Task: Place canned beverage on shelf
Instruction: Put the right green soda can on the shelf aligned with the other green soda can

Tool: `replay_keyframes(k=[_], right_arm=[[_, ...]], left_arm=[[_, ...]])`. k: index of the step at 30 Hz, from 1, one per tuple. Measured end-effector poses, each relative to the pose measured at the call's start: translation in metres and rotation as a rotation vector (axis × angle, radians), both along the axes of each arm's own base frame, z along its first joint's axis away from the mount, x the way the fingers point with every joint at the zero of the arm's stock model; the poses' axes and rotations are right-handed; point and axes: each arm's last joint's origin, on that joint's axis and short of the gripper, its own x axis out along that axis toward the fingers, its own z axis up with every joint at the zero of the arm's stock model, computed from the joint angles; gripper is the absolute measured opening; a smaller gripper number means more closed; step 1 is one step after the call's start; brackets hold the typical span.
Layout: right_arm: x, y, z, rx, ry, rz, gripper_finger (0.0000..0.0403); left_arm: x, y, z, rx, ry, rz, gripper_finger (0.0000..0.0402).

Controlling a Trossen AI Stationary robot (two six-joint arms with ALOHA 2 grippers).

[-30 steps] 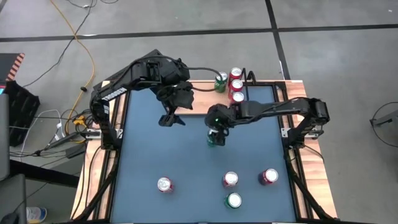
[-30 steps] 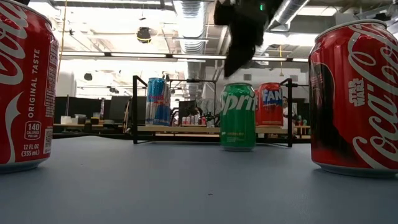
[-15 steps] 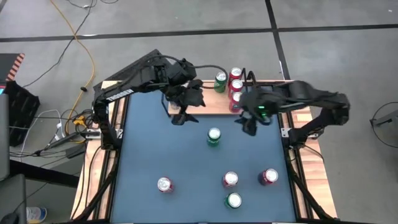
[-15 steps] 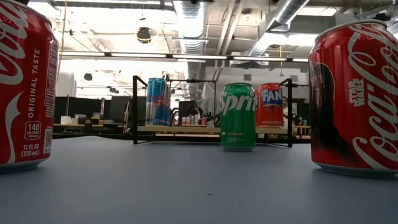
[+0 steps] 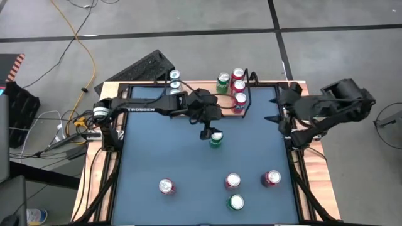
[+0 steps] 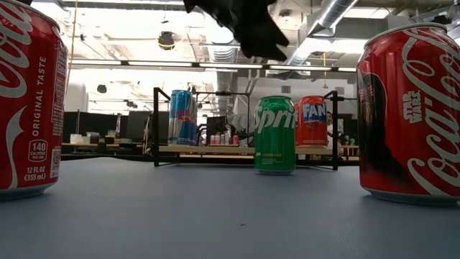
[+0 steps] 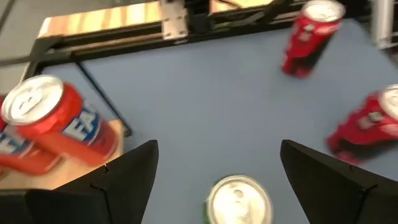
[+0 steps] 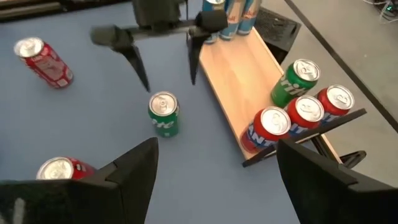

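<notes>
A green Sprite can [image 5: 215, 139] stands upright on the blue table top, a little in front of the shelf [image 5: 198, 86]. The shelf is a light-wood board at the far edge; blue cans [image 5: 174, 78] stand at its left end and a green and three red cans [image 5: 237, 88] at its right end. My left gripper [image 5: 210, 130] hovers open just above the Sprite can [image 7: 238, 198] on its far side, fingers apart [image 8: 134, 59], touching nothing. My right gripper [image 5: 279, 116] is open and raised at the table's right edge.
Near the front edge stand three red cans [image 5: 166, 186] [image 5: 232, 181] [image 5: 271, 178] and a green one [image 5: 236, 202]. Black wire frames [image 6: 155, 126] close the shelf's ends. The middle of the shelf board [image 8: 239, 81] is bare. A black wedge-shaped block lies beyond the far edge.
My right gripper, which stood at the Sprite can, has risen and drawn back toward the table's right edge. My left gripper has come down and moved right, from the far left part to just above the Sprite can. The can has stayed where it was.
</notes>
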Motion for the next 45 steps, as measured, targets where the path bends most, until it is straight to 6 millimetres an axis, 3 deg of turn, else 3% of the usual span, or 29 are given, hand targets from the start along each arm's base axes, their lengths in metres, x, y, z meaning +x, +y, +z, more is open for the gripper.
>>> replay_keyframes(k=[6, 10, 17, 27, 32, 45], right_arm=[[-0.013, -0.004, 0.004, 0.006, -0.032, 0.004, 0.0311], [-0.016, -0.005, 0.004, -0.007, -0.031, 0.02, 0.0311], [-0.016, -0.005, 0.001, -0.017, -0.017, 0.027, 0.0311], [-0.011, -0.004, -0.008, -0.034, 0.028, 0.041, 0.0311], [-0.01, -0.003, -0.012, -0.035, 0.044, 0.042, 0.0311], [-0.007, -0.001, -0.017, -0.018, 0.071, 0.062, 0.0311]], left_arm=[[0.001, 0.001, -0.017, -0.055, -0.052, 0.088, 0.0323], [-0.002, 0.0, -0.028, -0.071, 0.025, 0.118, 0.0323], [-0.001, -0.006, -0.032, -0.095, 0.061, 0.127, 0.0323], [0.001, -0.023, -0.033, 0.013, 0.06, 0.035, 0.0323], [0.011, -0.023, -0.055, 0.022, 0.104, 0.033, 0.0323], [0.018, -0.037, -0.081, 0.049, 0.196, 0.062, 0.0323]])
